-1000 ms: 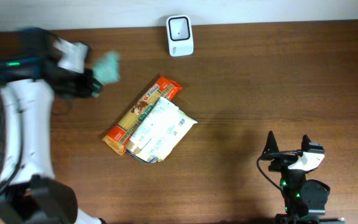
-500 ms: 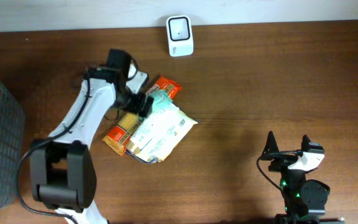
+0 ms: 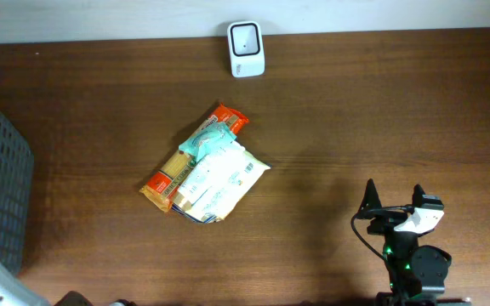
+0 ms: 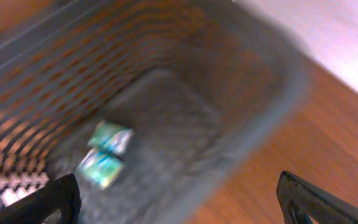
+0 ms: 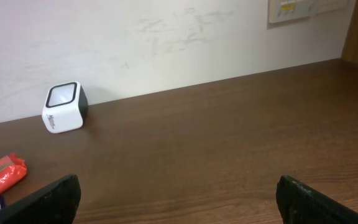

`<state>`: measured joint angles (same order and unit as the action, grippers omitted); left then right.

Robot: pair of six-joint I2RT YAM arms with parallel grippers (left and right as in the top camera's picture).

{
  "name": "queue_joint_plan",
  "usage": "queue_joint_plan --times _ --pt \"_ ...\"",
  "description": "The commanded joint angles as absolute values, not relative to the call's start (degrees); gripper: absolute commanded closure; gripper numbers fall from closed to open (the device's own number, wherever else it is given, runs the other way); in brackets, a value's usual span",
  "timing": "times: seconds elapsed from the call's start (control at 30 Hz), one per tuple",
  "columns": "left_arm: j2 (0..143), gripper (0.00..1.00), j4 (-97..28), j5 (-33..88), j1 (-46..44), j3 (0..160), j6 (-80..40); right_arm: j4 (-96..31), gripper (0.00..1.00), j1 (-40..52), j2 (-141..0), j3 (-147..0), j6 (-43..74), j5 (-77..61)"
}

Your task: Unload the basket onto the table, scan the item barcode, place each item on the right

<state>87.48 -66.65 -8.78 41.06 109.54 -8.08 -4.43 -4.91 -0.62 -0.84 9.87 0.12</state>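
Three packets lie heaped in the middle of the counter [image 3: 381,110]. A teal packet [image 3: 209,136] sits on top toward the far side, beside a white pouch [image 3: 224,178], and under both is a long orange pasta packet [image 3: 158,182]. Its red end points toward the white scanner [image 3: 246,48], which stands well apart at the counter's far edge. The left end effector [image 4: 176,190] hangs over the dark mesh basket [image 4: 253,112] at the counter's left end, with its fingers [image 4: 48,200] spread wide and nothing between them. That blurred view shows two small sachets [image 4: 104,155] on the basket's bottom. The right end effector [image 5: 179,190] sits low at the near right, also wide and empty, facing the bare counter to the right of the scanner.
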Motion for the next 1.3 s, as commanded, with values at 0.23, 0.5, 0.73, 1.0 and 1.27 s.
queue_joint_plan --times 0.23,0.5,0.73,1.0,1.27 --pt "92.60 0.01 -50.50 -8.80 59.53 83.18 -0.89 -4.49 0.01 -5.23 -0.21 -0.32 9.43 0.67" --pt "107.72 0.03 -49.06 -8.84 61.12 82.54 -1.63 -4.49 0.01 -5.23 -0.21 -0.32 9.43 0.67" --pt "115.44 0.09 -47.33 -8.86 61.47 82.54 -2.13 -4.49 0.01 -5.23 -0.21 -0.32 9.43 0.64" --pt "116.90 0.95 -43.53 -8.86 61.47 82.56 -2.11 -4.49 0.01 -5.23 -0.21 -0.32 9.43 0.64" --pt "110.24 1.00 -51.11 10.28 61.30 91.11 -2.11 -4.49 0.01 -5.23 -0.21 -0.32 9.43 0.64"
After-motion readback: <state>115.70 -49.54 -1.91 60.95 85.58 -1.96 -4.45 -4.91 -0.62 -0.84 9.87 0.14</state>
